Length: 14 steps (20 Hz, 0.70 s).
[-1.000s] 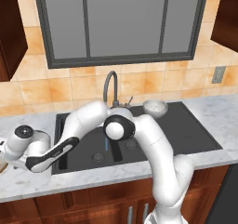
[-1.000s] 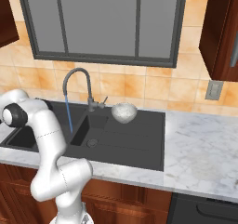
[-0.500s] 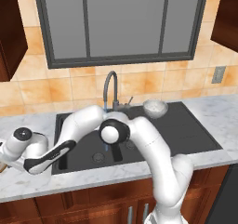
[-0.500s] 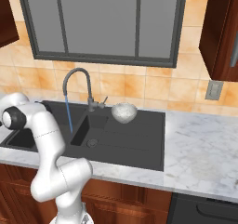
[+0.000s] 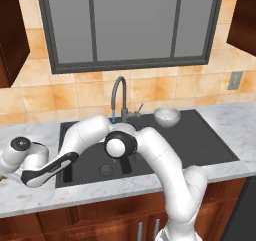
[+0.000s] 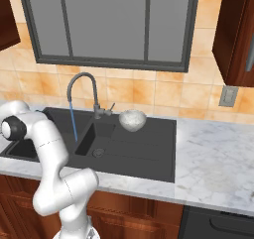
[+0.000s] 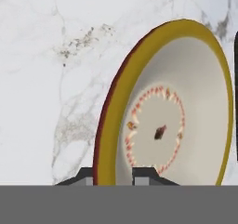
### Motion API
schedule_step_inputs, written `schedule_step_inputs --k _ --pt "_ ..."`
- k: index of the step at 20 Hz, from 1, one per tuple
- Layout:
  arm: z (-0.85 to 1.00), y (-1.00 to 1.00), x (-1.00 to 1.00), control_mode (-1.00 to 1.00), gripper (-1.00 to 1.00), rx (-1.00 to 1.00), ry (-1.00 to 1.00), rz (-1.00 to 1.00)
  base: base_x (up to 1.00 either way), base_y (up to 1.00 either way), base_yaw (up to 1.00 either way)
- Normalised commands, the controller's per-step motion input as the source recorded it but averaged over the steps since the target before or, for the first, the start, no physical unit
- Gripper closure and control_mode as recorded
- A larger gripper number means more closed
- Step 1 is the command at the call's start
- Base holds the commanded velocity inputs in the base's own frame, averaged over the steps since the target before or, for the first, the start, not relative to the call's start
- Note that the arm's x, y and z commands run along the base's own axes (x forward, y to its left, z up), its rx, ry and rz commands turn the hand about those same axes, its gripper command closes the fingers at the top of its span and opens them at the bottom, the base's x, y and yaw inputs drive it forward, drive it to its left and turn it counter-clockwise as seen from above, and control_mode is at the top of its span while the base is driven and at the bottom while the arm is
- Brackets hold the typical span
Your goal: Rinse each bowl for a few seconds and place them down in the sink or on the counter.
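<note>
In the hand view, the robot's gripper point(image 7: 113, 174) straddles the rim of the shallow bowl point(image 7: 172, 111) at the bottom centre of the frame, one dark finger tip point(image 7: 85, 175) outside the yellow-tan rim and the other inside on the pale interior, the jaws narrowed onto the rim in what looks like a pinch. The bowl fills the right half of that frame, seen at an angle against the white marble counter point(image 7: 51, 69), its inside showing a ring of reddish flecks. In the left base view the arm reaches to the lower left of the frame, beside the dark sink point(image 5: 210, 142). A speckled bowl point(image 6: 132, 119) sits at the sink's back edge, frame centre, beside the tap point(image 6: 82, 91), from which a thin blue stream runs.
</note>
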Motion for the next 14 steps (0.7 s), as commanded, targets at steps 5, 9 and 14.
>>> schedule_step_inputs --k 5,9,14 --pt "0.19 -0.47 -0.25 -1.0 1.0 0.05 -0.13 -0.03 0.0 0.0 0.0" --pt "0.37 -0.62 -0.29 -1.0 1.0 0.04 -0.19 -0.08 0.0 0.0 0.0" --pt "0.33 -0.57 -0.24 -1.0 1.0 0.04 -0.2 -0.1 0.0 0.0 0.0"
